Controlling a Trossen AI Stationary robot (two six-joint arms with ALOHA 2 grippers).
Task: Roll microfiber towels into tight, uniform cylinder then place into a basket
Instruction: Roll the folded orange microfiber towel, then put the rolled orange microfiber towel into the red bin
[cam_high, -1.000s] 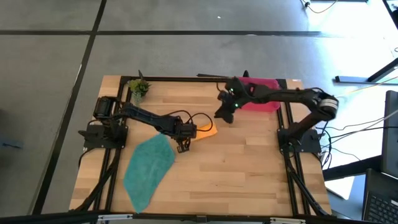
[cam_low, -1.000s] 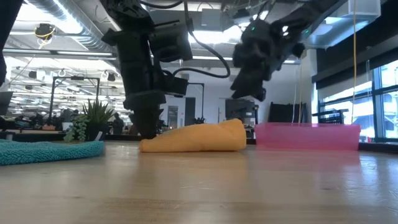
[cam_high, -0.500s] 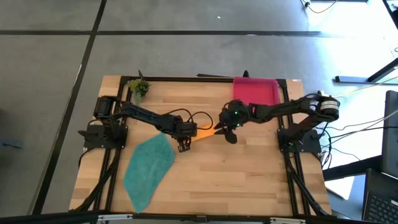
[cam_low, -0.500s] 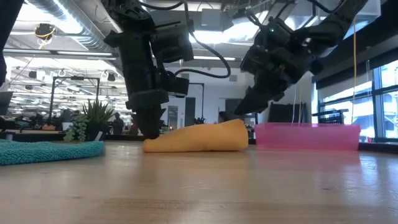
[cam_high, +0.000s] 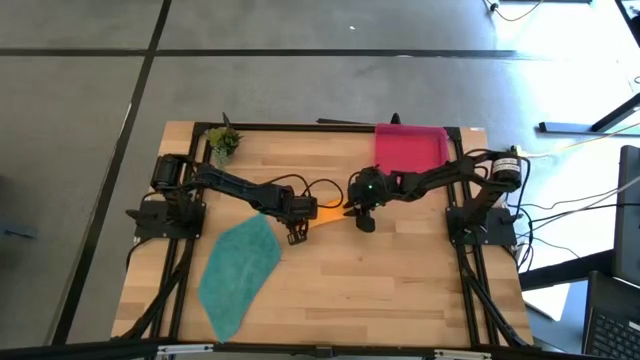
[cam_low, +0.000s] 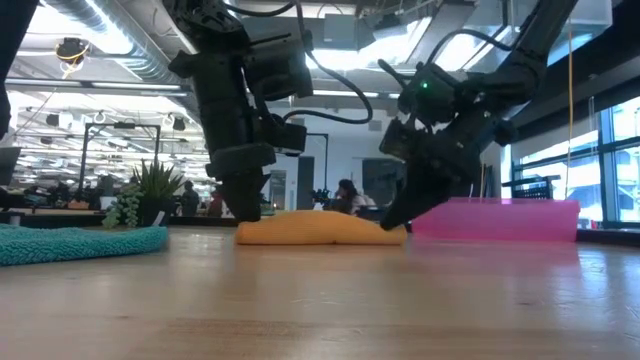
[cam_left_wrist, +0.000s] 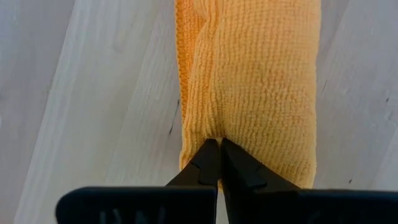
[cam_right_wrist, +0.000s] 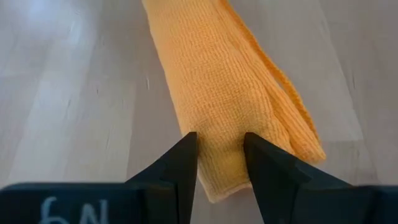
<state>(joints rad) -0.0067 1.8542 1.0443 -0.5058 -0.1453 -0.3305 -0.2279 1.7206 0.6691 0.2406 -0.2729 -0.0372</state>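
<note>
A wooden table (cam_high: 400, 290) is seen from above, with a dark arm entering from each side. A teal towel (cam_high: 238, 270) is spread flat toward seven o'clock of the table's centre, untouched. A pink-red basket (cam_high: 410, 148) is set at the far edge, toward one o'clock, with nothing seen inside it.

Near the centre, an orange towel (cam_low: 318, 228), folded into a long narrow band, is lying flat on the wood. It is worked from both ends, seemingly so that it can be held taut and rolled evenly. At its nine o'clock end, the left gripper (cam_left_wrist: 219, 163) is pressed down with its jaws fully together, the tips nipping the cloth's edge. At its three o'clock end, the right gripper (cam_right_wrist: 221, 163) is lowered with its fingers (cam_right_wrist: 184, 163) partly apart, straddling the band's end, cloth between them.

Compared with a second ago, the right arm has been brought from above the basket down to the towel, and the towel's raised three o'clock end has been flattened.
</note>
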